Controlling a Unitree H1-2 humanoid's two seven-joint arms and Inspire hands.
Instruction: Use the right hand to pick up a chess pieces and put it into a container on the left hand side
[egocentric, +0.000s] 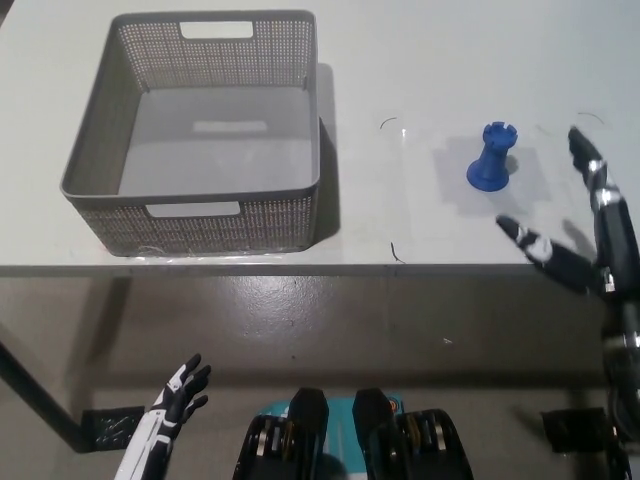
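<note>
Blue rook upright on table; right hand spread nearby.

One blue rook, one grey basket

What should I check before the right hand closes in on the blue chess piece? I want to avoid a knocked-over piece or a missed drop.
1. Blue chess piece upright on the table: ok.
2. Right hand open, fingers apart: ok.
3. Right hand around the piece: not ok; it sits to the right of the piece, apart from it.
4. Table between the hand and the piece free of other things: ok.
5. Grey basket on the table to the left, nothing seen inside: ok.
6. Left hand out of the way, below the table edge at lower left: ok.
</note>
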